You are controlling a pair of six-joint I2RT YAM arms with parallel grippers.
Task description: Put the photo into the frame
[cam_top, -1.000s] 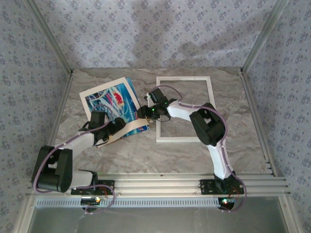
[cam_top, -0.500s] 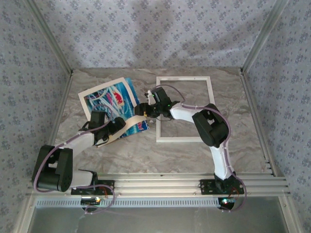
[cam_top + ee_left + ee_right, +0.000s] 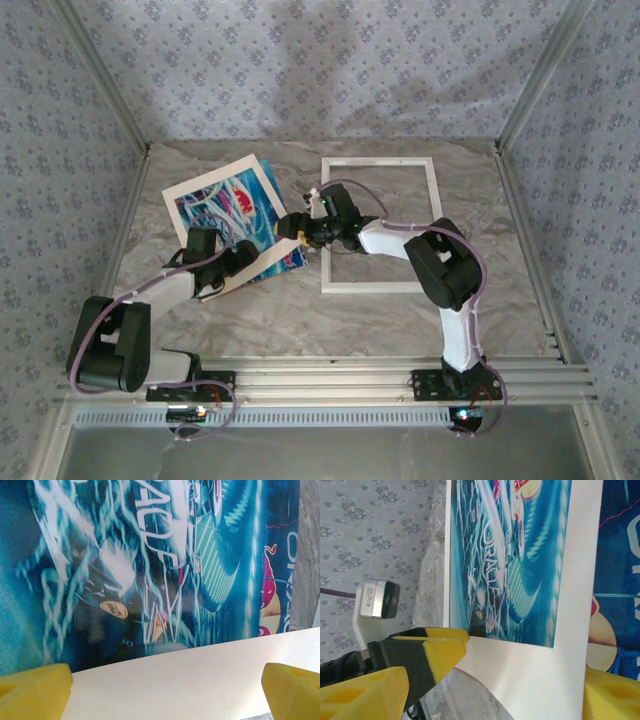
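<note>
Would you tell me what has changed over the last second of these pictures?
The right gripper kept to the right edge of the photo while its arm's elbow swung outward to the right. The photo's near edge bowed up half a second ago and now lies flatter again. The left gripper stayed at the photo's near edge, and the frame has not moved.

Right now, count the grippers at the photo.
2. The left gripper is at the photo's near edge; the right gripper is at its right edge, next to the frame.
</note>
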